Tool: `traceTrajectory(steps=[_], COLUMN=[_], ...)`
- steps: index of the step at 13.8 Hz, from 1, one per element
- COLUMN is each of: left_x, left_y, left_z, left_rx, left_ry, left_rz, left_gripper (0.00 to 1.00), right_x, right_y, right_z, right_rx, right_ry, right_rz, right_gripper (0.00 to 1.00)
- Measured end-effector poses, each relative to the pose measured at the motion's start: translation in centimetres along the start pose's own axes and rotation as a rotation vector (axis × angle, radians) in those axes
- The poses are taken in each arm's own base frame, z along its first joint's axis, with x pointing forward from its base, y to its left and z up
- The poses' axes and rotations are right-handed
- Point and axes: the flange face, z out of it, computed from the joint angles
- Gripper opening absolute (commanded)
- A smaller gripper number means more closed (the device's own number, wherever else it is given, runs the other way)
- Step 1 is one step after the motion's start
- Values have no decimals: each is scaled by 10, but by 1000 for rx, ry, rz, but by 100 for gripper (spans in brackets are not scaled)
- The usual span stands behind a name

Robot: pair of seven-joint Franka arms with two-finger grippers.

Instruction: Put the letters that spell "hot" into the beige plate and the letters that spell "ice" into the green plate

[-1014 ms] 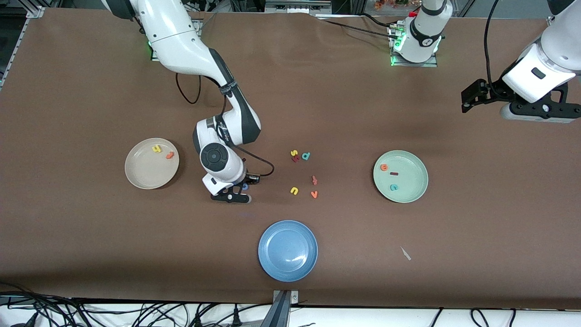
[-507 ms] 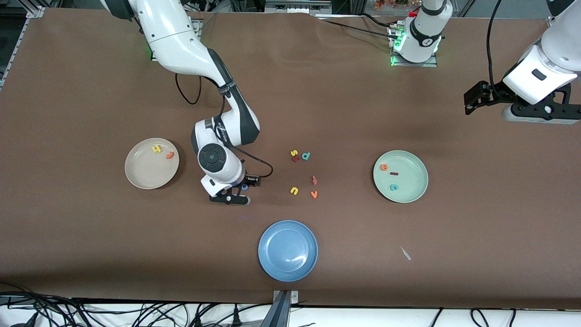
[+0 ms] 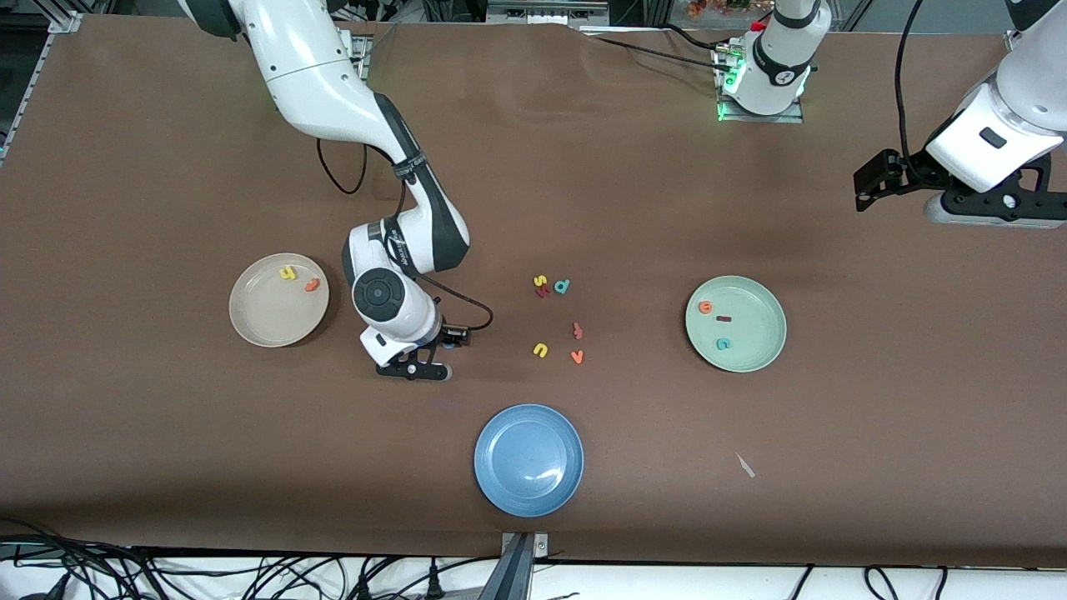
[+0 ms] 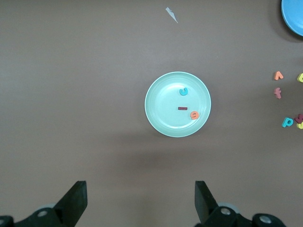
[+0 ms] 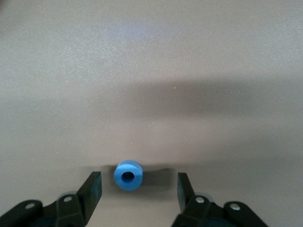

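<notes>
My right gripper is low over the table between the beige plate and the loose letters. In the right wrist view its jaws stand open around the blue o, which touches neither finger. A yellow h and an orange t lie in the beige plate. The green plate holds an orange e, a dark red i and a teal c. My left gripper waits open and empty, high over the left arm's end of the table.
A blue plate sits near the front edge. Loose letters lie mid-table: a yellow s, a teal d, a pinkish-red letter, a yellow u and an orange v. A white scrap lies nearer the camera than the green plate.
The right gripper's jaws have widened around the blue o. The right hand has shifted slightly toward the beige plate. The left arm has drifted a little.
</notes>
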Motion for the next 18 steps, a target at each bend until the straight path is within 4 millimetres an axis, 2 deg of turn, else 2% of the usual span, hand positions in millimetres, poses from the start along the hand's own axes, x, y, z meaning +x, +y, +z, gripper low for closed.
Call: traceTrajectory(steps=[6,10,18], left_x=[0,0,1], left_y=[1,1,-4], left_z=[-5,-6,-6], left_rx=[-1,-1,-1], left_ry=[10,12,12], left_rz=[2,3,-6], left_gripper=[100,100,100], right_x=[-2,-5,-4], right_y=[-1,-6,-5], right_z=[9,11,10], right_rx=[-5,-1,0], right_ry=[-10,-13,-12], right_rz=[-3,-10,-8], right_gripper=[69,62,59])
